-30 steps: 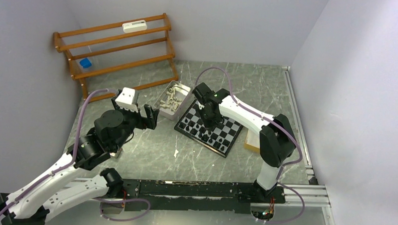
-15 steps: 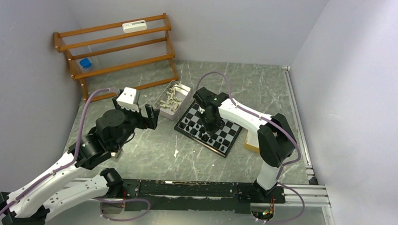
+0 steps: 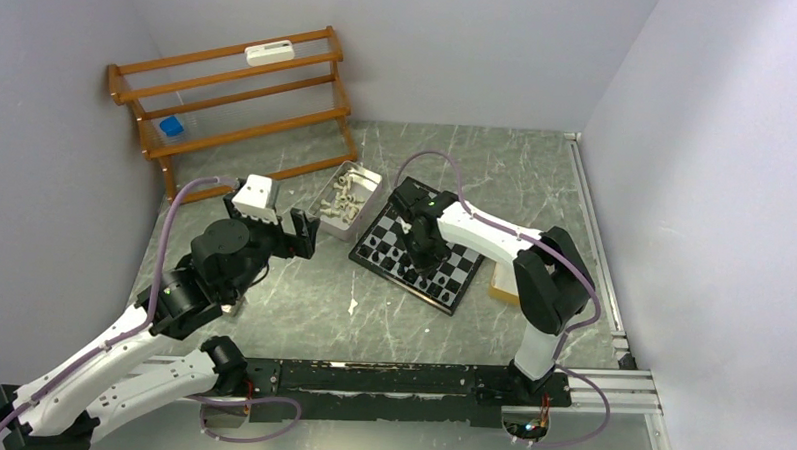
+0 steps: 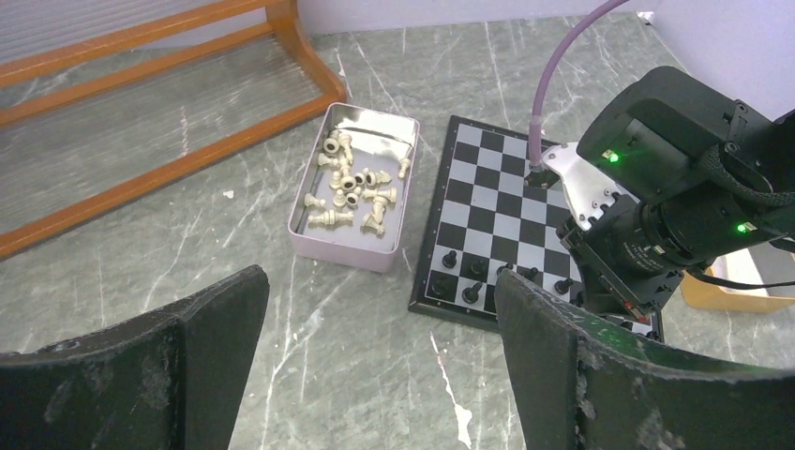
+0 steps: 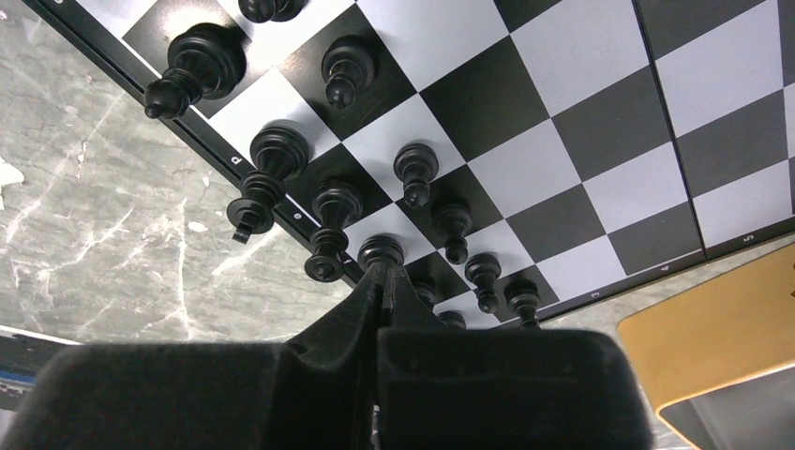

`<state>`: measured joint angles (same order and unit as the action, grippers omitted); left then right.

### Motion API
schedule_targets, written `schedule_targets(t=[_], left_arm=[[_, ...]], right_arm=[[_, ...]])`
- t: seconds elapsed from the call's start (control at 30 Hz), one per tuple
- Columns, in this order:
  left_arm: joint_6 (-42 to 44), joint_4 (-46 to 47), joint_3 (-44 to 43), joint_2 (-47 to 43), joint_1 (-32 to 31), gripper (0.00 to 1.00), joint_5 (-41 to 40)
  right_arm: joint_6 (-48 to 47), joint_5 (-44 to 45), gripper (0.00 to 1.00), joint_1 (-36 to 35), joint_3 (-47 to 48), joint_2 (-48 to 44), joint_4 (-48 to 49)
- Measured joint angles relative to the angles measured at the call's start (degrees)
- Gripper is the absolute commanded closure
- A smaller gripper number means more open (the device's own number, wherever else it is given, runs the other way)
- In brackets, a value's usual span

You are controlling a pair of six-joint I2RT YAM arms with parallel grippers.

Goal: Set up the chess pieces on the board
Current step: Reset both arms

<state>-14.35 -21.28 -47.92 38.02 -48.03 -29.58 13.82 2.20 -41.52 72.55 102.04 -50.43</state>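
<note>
The board (image 3: pixel 463 262) lies right of centre, with black chess pieces (image 3: pixel 382 246) in rows along its near-left edge. My right gripper (image 3: pixel 423 258) is low over that edge. In the right wrist view its jaws are shut (image 5: pixel 382 274), with the tips on the top of a black piece (image 5: pixel 380 249) standing at the board's (image 5: pixel 581 122) rim; other black pieces (image 5: pixel 336 211) stand around it. My left gripper (image 3: pixel 274 229) is open and empty above the table, left of the board (image 4: pixel 497 202). Its fingers (image 4: pixel 553 356) frame bare table. Cream-white pieces (image 4: pixel 352 183) lie in a tin.
A small metal tin (image 3: pixel 371 189) holding the cream pieces sits against the board's far-left side. A wooden slatted rack (image 3: pixel 234 99) stands at the back left. A tan tray (image 3: pixel 505 281) lies just right of the board. A metal rail (image 3: pixel 599 242) runs along the table's right edge.
My right gripper has shifted a little toward the near edge of the board and lower. The left arm has barely moved.
</note>
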Motion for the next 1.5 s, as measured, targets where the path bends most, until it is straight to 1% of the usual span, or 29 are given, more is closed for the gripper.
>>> schedule_targets(t=[0.1,0.2,0.23,0.33,0.4,0.43,0.47,0.5,0.6,0.7,0.8,0.87,0.93,1.07,1.23,1.37,1.5], left_arm=[[0.0,0.0,0.0,0.0,0.0,0.05,-0.2],[0.0,0.0,0.0,0.4,0.0,0.04,-0.2],[-0.1,0.0,0.0,0.6,0.0,0.03,-0.2],[-0.9,-0.4,-0.2,2.3,0.0,0.03,1.1],[-1.8,-2.4,-1.2,4.3,0.0,0.03,2.8],[-2.2,-3.7,-2.2,5.6,0.0,0.03,3.9],[-2.6,-4.8,-3.2,6.7,0.0,0.03,5.0],[-3.0,-6.1,-4.6,7.6,0.0,0.03,6.6],[-4.5,-8.8,-8.0,8.0,0.0,0.03,10.7],[-5.7,-9.4,-10.1,6.3,0.0,0.03,14.0],[-6.4,-9.4,-10.6,3.4,0.0,0.03,18.4],[-5.8,-9.4,-10.6,1.6,0.0,0.02,22.6],[-5.6,-9.3,-10.5,-0.3,0.0,0.02,25.0],[-6.1,-9.1,-8.7,-5.4,0.0,0.02,26.3],[-8.0,-8.7,-2.6,-10.9,0.0,0.02,25.7],[-9.0,-9.1,1.5,-11.1,0.0,0.02,24.9],[-9.0,-9.0,2.4,-10.7,0.0,0.02,24.9]], right_arm=[[0.2,0.9,0.92,0.0,0.3,-0.1,-0.1],[0.6,2.0,0.9,0.2,1.6,-0.8,-0.2],[0.7,2.3,0.87,0.3,2.3,-1.3,-0.2],[1.5,3.0,0.7,0.4,4.1,-4.5,0.9],[2.4,3.1,0.42,0.4,4.1,-9.0,2.6],[2.9,3.0,0.15,0.4,3.8,-11.9,3.7],[3.6,2.9,0.02,0.4,3.3,-14.5,5.0],[4.0,2.7,0.0,0.4,2.4,-18.0,6.7],[5.2,2.3,0.0,0.4,-1.3,-29.9,11.2],[6.4,2.2,0.0,0.4,-4.4,-38.0,14.6],[9.7,4.1,0.0,0.5,-9.2,-46.1,17.2],[12.3,5.7,0.0,0.5,-12.0,-50.0,17.7],[14.6,6.9,0.0,0.5,-14.6,-53.3,17.9],[17.2,8.2,0.0,0.5,-18.0,-58.2,17.8],[17.6,10.7,0.0,0.5,-18.6,-61.6,17.5],[18.3,11.7,0.0,0.5,-18.8,-62.1,17.4],[18.6,11.9,0.0,0.5,-19.1,-61.5,16.8]])
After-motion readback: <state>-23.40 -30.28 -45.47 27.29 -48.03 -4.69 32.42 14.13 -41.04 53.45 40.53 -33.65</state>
